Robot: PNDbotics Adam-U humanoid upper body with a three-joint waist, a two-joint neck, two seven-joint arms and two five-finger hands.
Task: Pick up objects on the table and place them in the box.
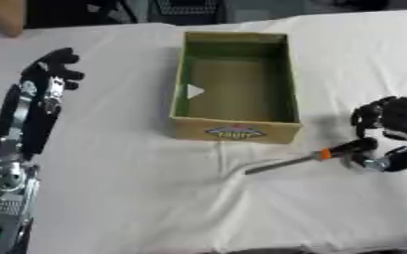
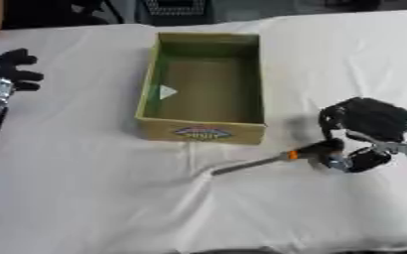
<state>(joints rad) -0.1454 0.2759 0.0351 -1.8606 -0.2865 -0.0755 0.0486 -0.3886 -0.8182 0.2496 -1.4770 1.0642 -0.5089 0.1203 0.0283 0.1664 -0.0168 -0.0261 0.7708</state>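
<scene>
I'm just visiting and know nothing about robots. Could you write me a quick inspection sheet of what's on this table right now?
Surface: table under a wrinkled white cloth.
Job's things: open cardboard box, a small pale shape against its inner left wall; screwdriver with black and orange handle, shaft pointing left, in front of the box.
Clutter: nothing seen.
Hands: right hand curled round the screwdriver's handle at the right edge; left hand idle to the left of the box, touching nothing.
Cables: nothing seen.
Surroundings: dark shapes beyond the table's far edge, too unclear to name; a tan object at the upper left corner.
</scene>
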